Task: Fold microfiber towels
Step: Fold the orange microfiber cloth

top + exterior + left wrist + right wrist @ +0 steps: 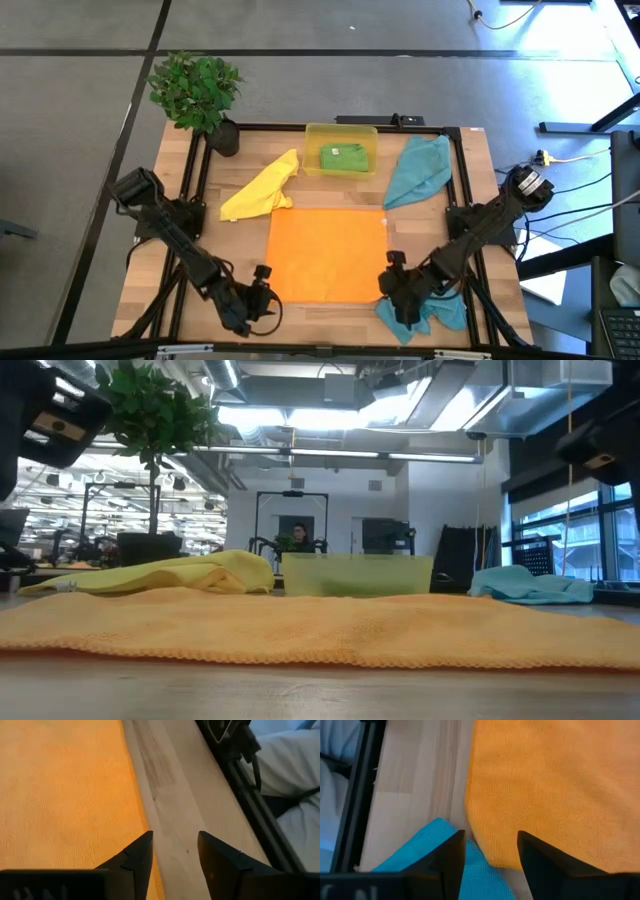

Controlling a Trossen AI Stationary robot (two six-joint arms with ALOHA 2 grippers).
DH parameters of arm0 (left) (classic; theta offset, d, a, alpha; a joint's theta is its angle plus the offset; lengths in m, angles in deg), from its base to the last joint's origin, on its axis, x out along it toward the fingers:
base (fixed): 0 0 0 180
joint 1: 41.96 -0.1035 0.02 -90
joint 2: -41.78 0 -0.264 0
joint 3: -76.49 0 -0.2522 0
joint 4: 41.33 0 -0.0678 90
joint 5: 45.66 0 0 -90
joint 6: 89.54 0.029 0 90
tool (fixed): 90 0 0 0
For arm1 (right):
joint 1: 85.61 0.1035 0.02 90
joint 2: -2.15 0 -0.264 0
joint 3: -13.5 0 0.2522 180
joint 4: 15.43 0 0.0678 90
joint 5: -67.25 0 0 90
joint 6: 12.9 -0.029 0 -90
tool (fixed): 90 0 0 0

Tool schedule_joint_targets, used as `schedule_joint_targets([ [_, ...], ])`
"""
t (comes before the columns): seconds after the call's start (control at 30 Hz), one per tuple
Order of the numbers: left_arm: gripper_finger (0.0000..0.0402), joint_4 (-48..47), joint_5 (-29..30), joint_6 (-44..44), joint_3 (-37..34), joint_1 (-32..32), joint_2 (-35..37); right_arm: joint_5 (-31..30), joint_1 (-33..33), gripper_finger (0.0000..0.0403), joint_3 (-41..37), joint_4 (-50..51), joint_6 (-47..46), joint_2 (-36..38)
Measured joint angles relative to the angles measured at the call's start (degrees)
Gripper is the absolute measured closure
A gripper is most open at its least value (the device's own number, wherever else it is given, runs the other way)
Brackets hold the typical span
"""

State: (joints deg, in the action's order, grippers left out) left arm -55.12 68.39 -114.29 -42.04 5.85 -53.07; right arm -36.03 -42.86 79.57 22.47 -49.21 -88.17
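**Orange towel spread flat; both grippers at its near corners, ready for the first fold**

Step in hand, as judged: the orange towel [328, 253] lies flat and unfolded at the middle of the wooden table [150, 270]. No fold is made yet.

Left side: the left gripper [262, 298] sits at the towel's near left corner. In the left wrist view its fingers [135, 860] are spread, with the towel's edge and bare wood between them; nothing is pinched.

Centre and rear: the yellow towel [258, 190] lies crumpled behind the orange one. The green towel [342, 157] rests inside the translucent yellow bin [312, 135]. One teal towel [418, 170] lies at the rear right.

Right side: the right gripper [398, 288] sits at the near right corner. Its fingers [447, 860] are spread and empty, over the orange edge and the second teal towel [425, 312].

Next move, as judged: each gripper must close on its own corner of the orange cloth only. The right one must avoid catching the teal cloth beside it. Both corners should then travel together to the far edge.
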Motion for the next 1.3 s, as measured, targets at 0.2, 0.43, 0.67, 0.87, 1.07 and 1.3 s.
schedule_joint_targets([
  [0.2, 0.0221, 0.1, 2.3, 2.5, 2.1, -0.3, -0.2, -4.0, 0.2, 0.0222, 0.1, 6.4, -3.7, 0.0],
  [0.43, 0.022, -8.1, 3.6, -0.7, 2.2, -3.3, -0.2, -8.5, -4.5, 0.0241, 0.1, 16.2, -8.4, 0.0],
  [0.67, 0.022, -5.0, 1.1, -4.8, 2.2, -4.8, -1.7, -10.3, -15.4, 0.029, 0.1, 16.0, 1.3, 0.0],
  [0.87, 0.022, -8.5, -1.2, -8.7, 2.2, -4.4, -4.6, -8.2, -25.4, 0.0385, -0.1, 16.1, 8.4, 0.0],
  [1.07, 0.022, -8.6, -1.3, -10.8, 2.2, -3.0, -5.4, -4.2, -31.1, 0.0381, -0.1, 16.9, 12.9, 0.0],
  [1.3, 0.022, -16.5, -1.3, -14.1, 2.2, -2.6, -5.4, -3.6, -32.1, 0.0393, -0.2, 19.1, 12.6, 0.0],
])
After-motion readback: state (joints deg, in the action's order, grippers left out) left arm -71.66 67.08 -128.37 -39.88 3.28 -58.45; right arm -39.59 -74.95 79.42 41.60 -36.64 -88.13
